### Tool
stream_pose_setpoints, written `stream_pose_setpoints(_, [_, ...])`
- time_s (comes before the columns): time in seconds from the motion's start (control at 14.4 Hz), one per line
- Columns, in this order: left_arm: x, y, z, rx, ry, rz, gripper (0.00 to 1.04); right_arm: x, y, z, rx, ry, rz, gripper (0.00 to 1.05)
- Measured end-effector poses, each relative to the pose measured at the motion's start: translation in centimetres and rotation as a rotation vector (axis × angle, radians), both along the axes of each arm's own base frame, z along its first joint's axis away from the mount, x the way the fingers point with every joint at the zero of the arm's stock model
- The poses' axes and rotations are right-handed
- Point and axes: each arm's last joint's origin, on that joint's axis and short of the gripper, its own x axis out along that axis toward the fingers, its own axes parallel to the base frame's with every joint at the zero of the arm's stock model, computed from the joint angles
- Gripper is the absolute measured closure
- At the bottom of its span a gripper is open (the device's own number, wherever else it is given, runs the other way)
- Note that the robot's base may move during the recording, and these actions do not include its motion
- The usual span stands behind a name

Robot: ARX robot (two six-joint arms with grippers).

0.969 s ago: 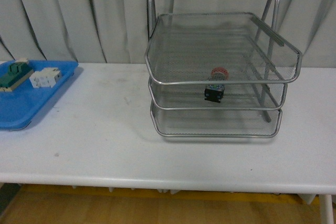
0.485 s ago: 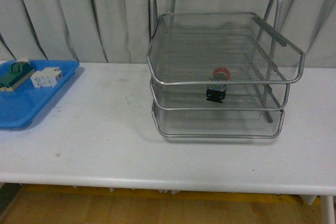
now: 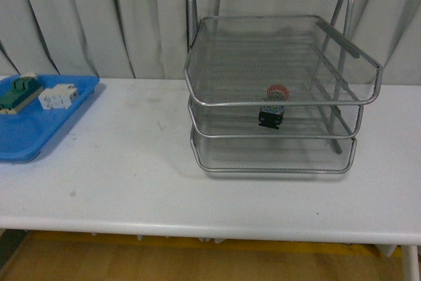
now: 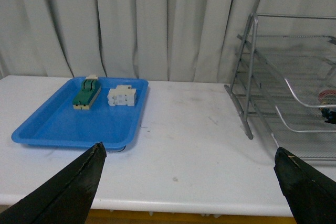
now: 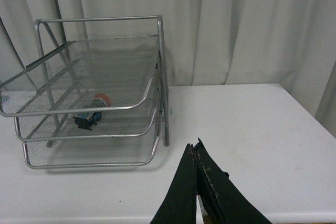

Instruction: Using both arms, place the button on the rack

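Three wire-mesh tiers make up the rack (image 3: 283, 90), standing on the white table (image 3: 131, 182) right of centre, its back against the curtain. The button (image 3: 272, 106) lies on the middle tier, red cap towards the back, black body near that tier's front rim. A blue tray (image 3: 33, 129) sits at the table's left edge, holding a green terminal block (image 3: 18, 92) and a white block (image 3: 58, 97) side by side. A broad bare stretch of tabletop separates tray and rack; bare surface also runs along the near edge.

Front view: neither arm visible. Left wrist view: left gripper (image 4: 191, 182) spread wide, holding nothing, its tips framing the tray and the rack's side frame. Right wrist view: right gripper (image 5: 195, 150) pressed closed and empty, over bare table beside the rack; table's right end visible only here.
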Motion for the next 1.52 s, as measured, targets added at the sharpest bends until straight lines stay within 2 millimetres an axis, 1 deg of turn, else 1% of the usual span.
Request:
stream_pose_setpoints(0.48, [0.0, 0.0, 0.0, 0.000, 0.000, 0.000, 0.07, -1.0, 0.0, -0.1, 0.000, -0.001, 0.000, 1.03])
stream_pose_setpoints(0.69, [0.0, 0.0, 0.0, 0.000, 0.000, 0.000, 0.07, -1.8, 0.0, -0.7, -0.001, 0.051, 0.000, 1.03])
stream_pose_setpoints(0.83, [0.0, 0.0, 0.0, 0.000, 0.000, 0.000, 0.07, -2.1, 0.0, -0.3, -0.002, -0.005, 0.000, 1.03])
stream_pose_setpoints(1.18, [0.0, 0.0, 0.0, 0.000, -0.001, 0.000, 0.07, -2.1, 0.0, -0.3, -0.003, 0.006, 0.000, 1.03])
stream_pose_setpoints(1.25, [0.0, 0.0, 0.0, 0.000, 0.000, 0.000, 0.07, -2.1, 0.0, -0.3, -0.003, 0.006, 0.000, 0.96])
stream_pose_setpoints(1.38, [0.0, 0.0, 0.0, 0.000, 0.000, 0.000, 0.07, -2.1, 0.0, -0.3, -0.004, 0.006, 0.000, 0.71])
stream_pose_setpoints(1.45, [0.0, 0.0, 0.0, 0.000, 0.000, 0.000, 0.07, -2.1, 0.0, -0.3, -0.004, 0.006, 0.000, 0.56])
stream_pose_setpoints(1.52, [0.0, 0.0, 0.0, 0.000, 0.000, 0.000, 0.07, -2.1, 0.0, -0.3, -0.004, 0.006, 0.000, 0.45])
